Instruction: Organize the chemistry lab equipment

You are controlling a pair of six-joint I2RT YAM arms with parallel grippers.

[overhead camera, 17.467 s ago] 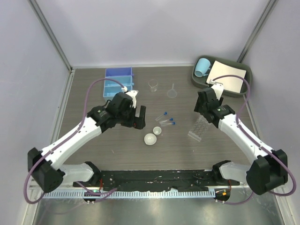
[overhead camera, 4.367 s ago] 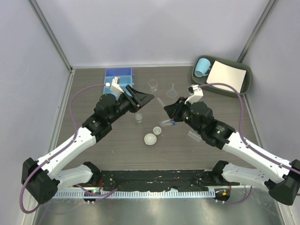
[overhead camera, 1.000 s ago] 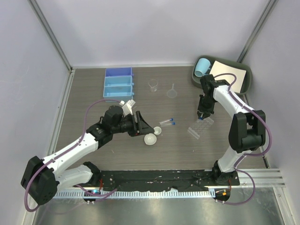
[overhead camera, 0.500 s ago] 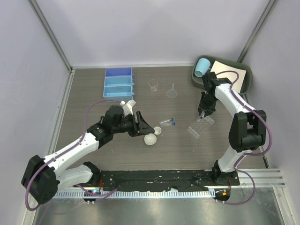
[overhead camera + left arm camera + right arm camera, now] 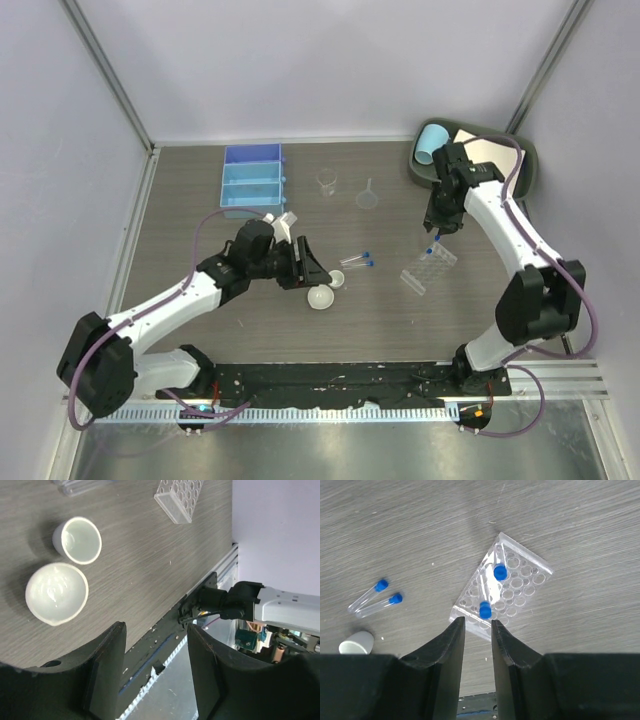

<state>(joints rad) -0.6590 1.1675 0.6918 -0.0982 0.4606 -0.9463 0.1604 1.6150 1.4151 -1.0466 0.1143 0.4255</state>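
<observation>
left gripper point(image 5: 155, 630): over two white dishes point(image 5: 56, 592), fingers apart, empty | right gripper point(image 5: 473, 630): above rack, fingers slightly parted, empty | tube rack point(image 5: 502, 587): toward bench's right edge, long axis near-left to far-right, two capped tubes point(image 5: 499, 572) upright inside | loose tubes point(image 5: 377, 605): flat mid-bench, caps pointing right

Pale lilac walls point(image 5: 330, 60) enclose a grey wood-grain tabletop point(image 5: 400, 330); slanted metal posts point(image 5: 110, 78) rise in both upper corners.
</observation>
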